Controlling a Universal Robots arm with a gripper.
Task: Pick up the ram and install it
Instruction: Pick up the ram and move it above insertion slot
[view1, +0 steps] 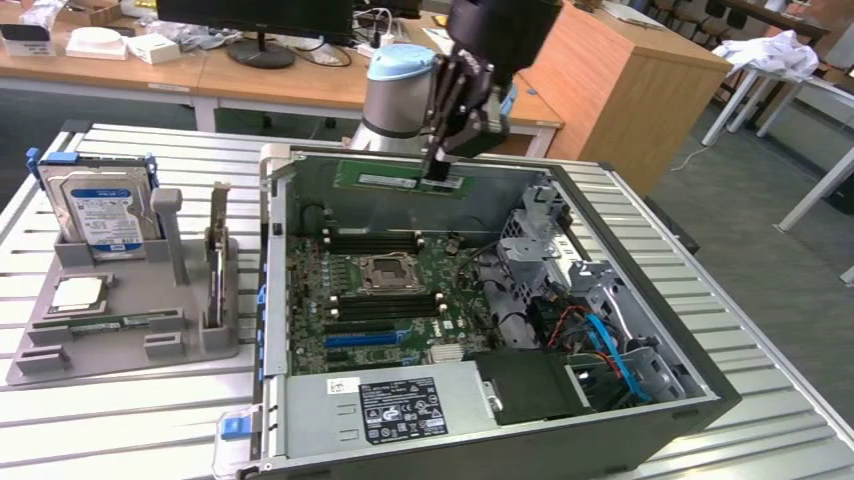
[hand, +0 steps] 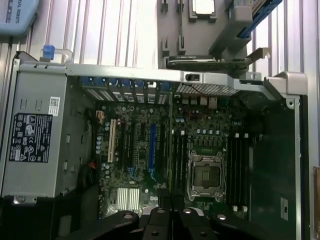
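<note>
The hand (view1: 439, 176) is closed on the ram (view1: 394, 179), its fingertips pinching the green stick near the end toward the exterior view's right. The stick hangs level and lengthwise in the air above the far part of the open computer case (view1: 601, 430), touching nothing else.

By that, I judge the pick-up done and the installing not yet: the stick is well above the board and seated in no slot.

From largest down:

- One slatted metal tabletop (view1: 120, 430) carries everything.
- One computer case lies on its side with the cover off.
- Inside it are one power supply (view1: 387, 400) and one motherboard (view1: 360, 332).
- The motherboard has one open processor socket (view1: 390, 270).
- Black memory slots lie in two banks, one on each side of the socket, and they look unfilled. I cannot count the slots.
- One grey holder (view1: 120, 355) stands beside the case, on the exterior view's left.
- One hard drive (view1: 107, 210) with a blue label stands upright in the holder.
- One square silver processor chip (view1: 78, 292) lies flat in the holder.
- One thin upright strip (view1: 218, 255) stands in the holder at the side nearest the case. I cannot tell whether it is a second stick.
</note>
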